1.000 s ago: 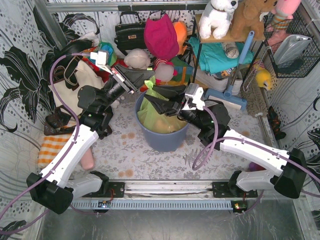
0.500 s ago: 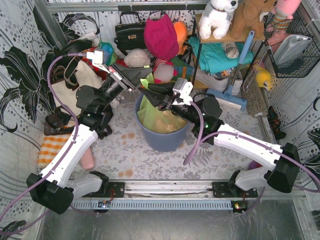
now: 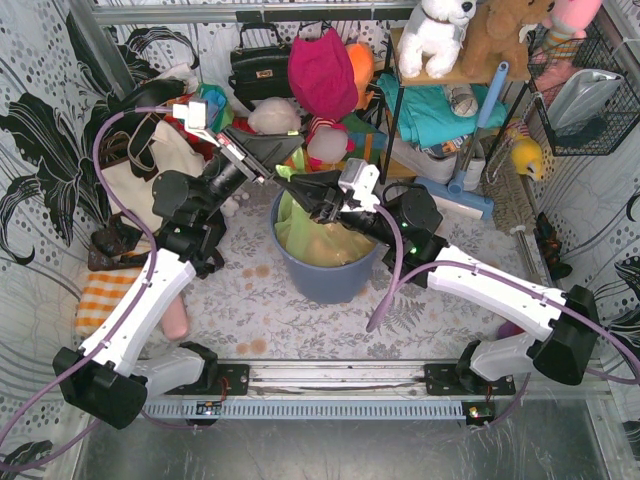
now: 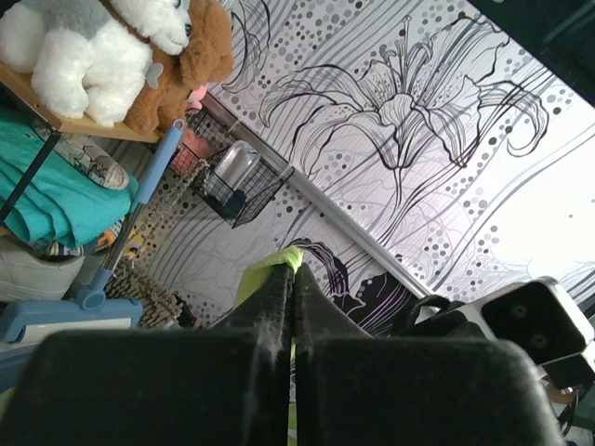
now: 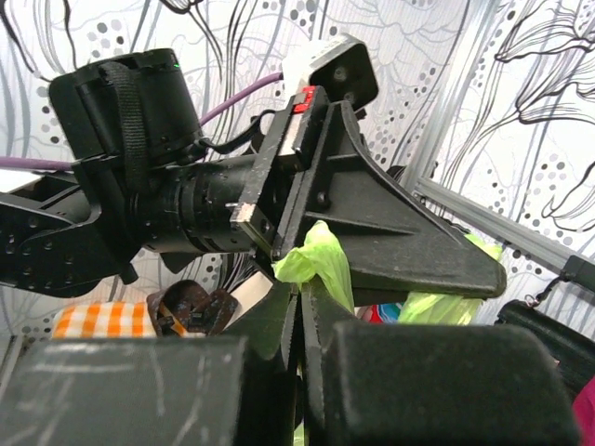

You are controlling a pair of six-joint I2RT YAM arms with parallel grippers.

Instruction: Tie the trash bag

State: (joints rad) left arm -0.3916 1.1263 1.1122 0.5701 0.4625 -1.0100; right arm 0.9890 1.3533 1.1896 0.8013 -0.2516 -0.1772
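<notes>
Two arms bolted at the near edge of the table [image 3: 250,320] reach inward over a round blue-grey bin [image 3: 325,278]. The trash bag [image 3: 305,228] sits in it as a liner, its light-green film slumped inside the rim with tan paper showing through. The right gripper [image 3: 287,183] stretches in from the right across the bin's mouth. Its jaws are pressed together on a bunched tuft of the bag's upper edge, which bulges up just past the fingertips in the right wrist view. Just beyond it, the left gripper [image 3: 293,150] comes in from the left, its jaws likewise tight, with a sliver of green film caught at their tip (the left wrist view shows it poking out between the two fingers). Both tips meet close together above the bin's far-left rim; whether they touch cannot be told. Behind them a white canvas tote [image 3: 165,160], a black handbag [image 3: 260,65] and plush toys [image 3: 435,35] crowd the back wall.
</notes>
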